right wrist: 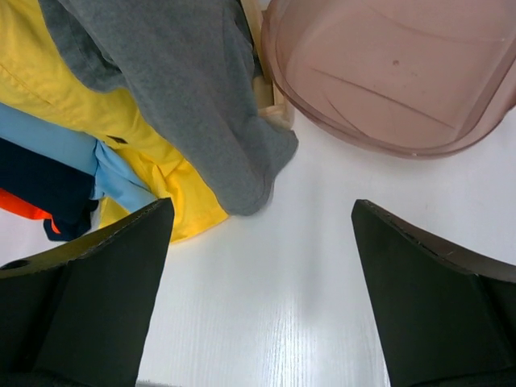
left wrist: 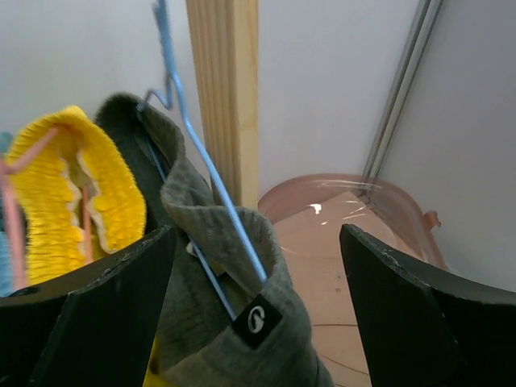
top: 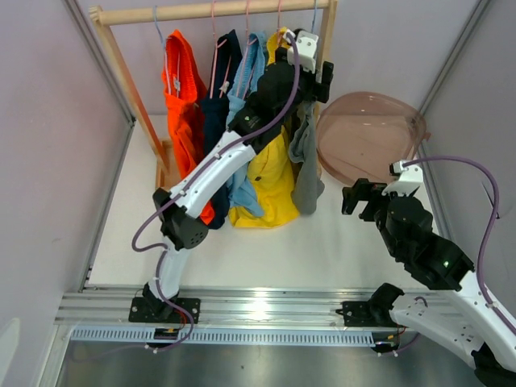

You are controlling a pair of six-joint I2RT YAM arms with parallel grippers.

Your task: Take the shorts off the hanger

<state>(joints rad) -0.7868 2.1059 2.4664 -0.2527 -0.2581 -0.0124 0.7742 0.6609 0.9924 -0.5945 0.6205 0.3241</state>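
Five garments are hung from the rail (top: 210, 11) of a wooden rack so that each can be reached from the front; from the left they are seen as an orange garment (top: 184, 89), a navy garment (top: 216, 105), a light blue garment (top: 244, 189), a yellow garment (top: 270, 181) and, last on the right beside the wooden post (left wrist: 224, 89), the grey shorts (top: 307, 173). The shorts are draped by their ribbed top edge over a blue hanger (left wrist: 234, 218), and their lower part is let down almost to the table (top: 322, 242).

The left gripper (left wrist: 256, 242) is raised to the top of the shorts; its fingers are held apart, one on each side of the grey fabric and the hanger wire, and nothing is clamped. This placement is judged to be a lining-up for a pinch on the top edge, since a grip there would let the cloth be slid off the wire; whether a finger is touching the fabric cannot be told.

A pink basin (top: 367, 137) is set on the table just right of the rack, probably to receive what is taken off. The right gripper (right wrist: 262, 205) is kept well above the table, its fingers wide apart and empty; the hem of the shorts lies ahead of it and the basin ahead to its right, so it seems held ready to steady or catch the cloth.
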